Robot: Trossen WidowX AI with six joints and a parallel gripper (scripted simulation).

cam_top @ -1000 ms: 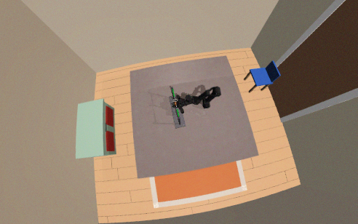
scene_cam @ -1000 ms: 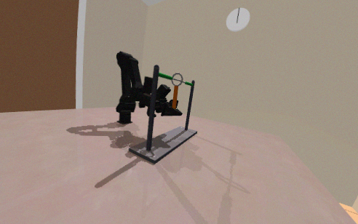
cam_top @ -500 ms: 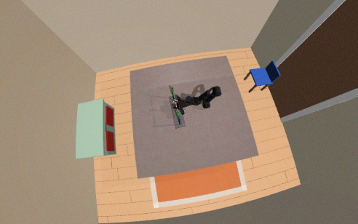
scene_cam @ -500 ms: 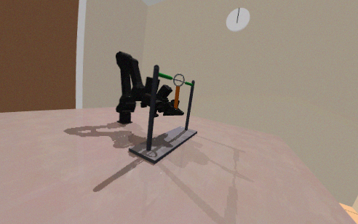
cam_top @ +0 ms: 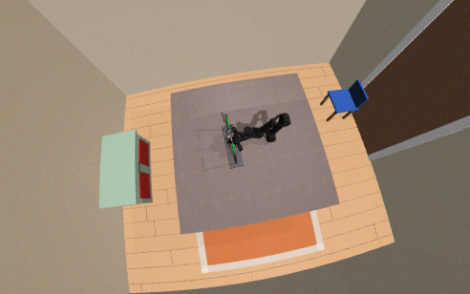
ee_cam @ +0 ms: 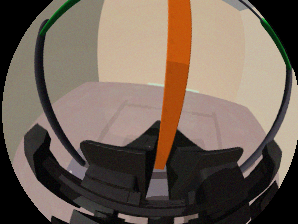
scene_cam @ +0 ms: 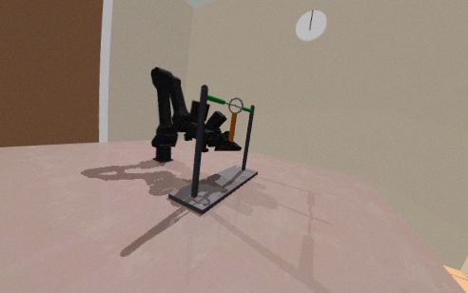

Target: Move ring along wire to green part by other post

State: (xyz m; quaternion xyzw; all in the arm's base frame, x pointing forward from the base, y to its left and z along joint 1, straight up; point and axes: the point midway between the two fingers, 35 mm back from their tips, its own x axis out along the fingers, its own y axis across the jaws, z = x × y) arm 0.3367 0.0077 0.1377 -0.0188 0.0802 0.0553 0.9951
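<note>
A broad grey worktop (cam_top: pixel 267 191) carries the whole scene, with the black arm (scene_cam: pixel 167 102) rooted nearer its far edge, towards the right-hand corner, and reaching inward to the wire stand. The stand's dark base plate (scene_cam: pixel 238 177) lies close to the middle of the worktop, a little toward the far edge, one tall post (scene_cam: pixel 201 138) at its near end and a matching post (scene_cam: pixel 248 135) at the other. Between the post tops runs the wire (scene_cam: pixel 227 103), green beside each post and thin grey between.

The jaws are clamped nearly shut on the lower end of the orange handle (scene_cam: pixel 232 127), which stands close to upright. At its top the ring (scene_cam: pixel 236 106) encircles the wire around mid-span, apparently over the grey stretch or right at the start of the green by the far post; whether it clears the wire all round is too fine to tell.

By the look of it, the pick-up is done and the traverse is under way, perhaps past halfway if the far post is the goal. Left to do: reach the green end, hang the ring, release, and back off.
</note>
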